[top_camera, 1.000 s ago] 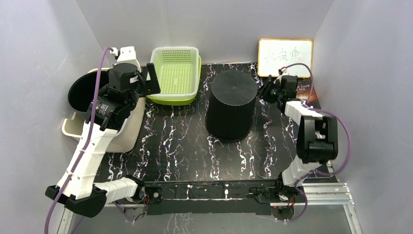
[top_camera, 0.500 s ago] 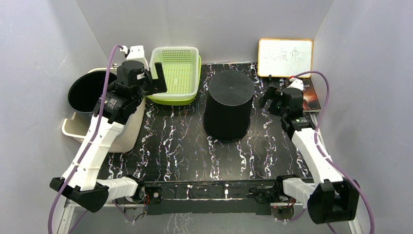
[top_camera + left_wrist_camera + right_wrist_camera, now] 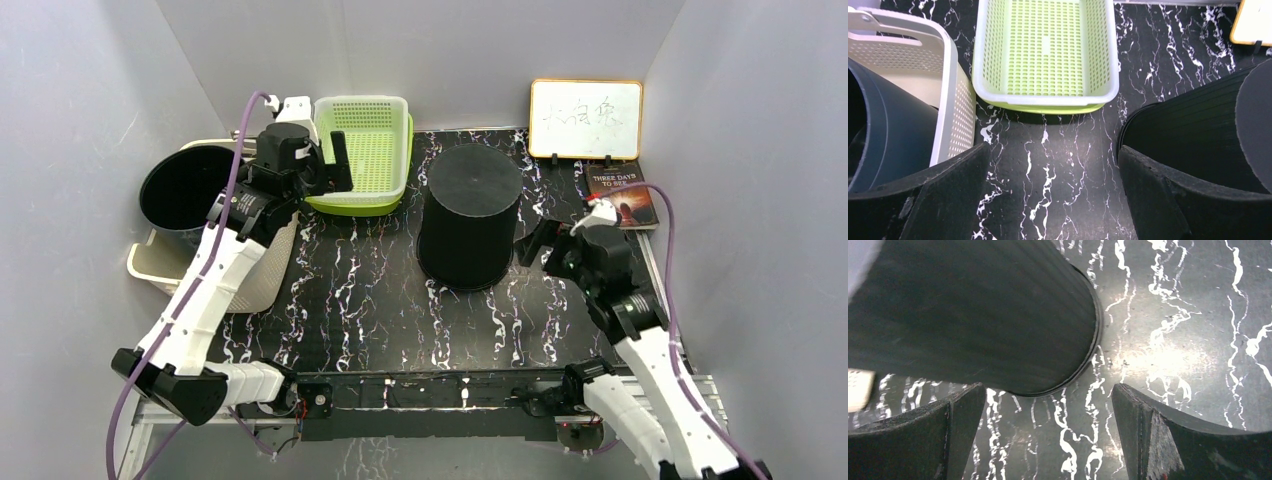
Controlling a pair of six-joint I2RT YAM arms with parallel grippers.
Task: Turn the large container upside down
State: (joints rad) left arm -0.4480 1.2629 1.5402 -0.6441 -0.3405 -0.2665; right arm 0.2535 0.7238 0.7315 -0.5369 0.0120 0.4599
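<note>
The large container [image 3: 470,220] is a black ribbed bin standing in the middle of the marbled table with its flat closed base up and its rim on the surface. It fills the right of the left wrist view [image 3: 1193,135] and the upper left of the right wrist view [image 3: 973,315]. My right gripper [image 3: 540,248] hovers just right of its lower rim, open, with only table between the fingers [image 3: 1048,395]. My left gripper [image 3: 335,170] hangs open by the green basket, apart from the container, with nothing between its fingers [image 3: 1053,155].
A green mesh basket [image 3: 362,150] sits at the back centre-left. A cream perforated basket [image 3: 250,285] at the left edge holds a dark round bin [image 3: 180,185]. A whiteboard [image 3: 585,118] and a book [image 3: 620,192] stand at the back right.
My right gripper opened and drew back from the container's far right side to its near right. My left gripper shifted a little right toward the green basket.
</note>
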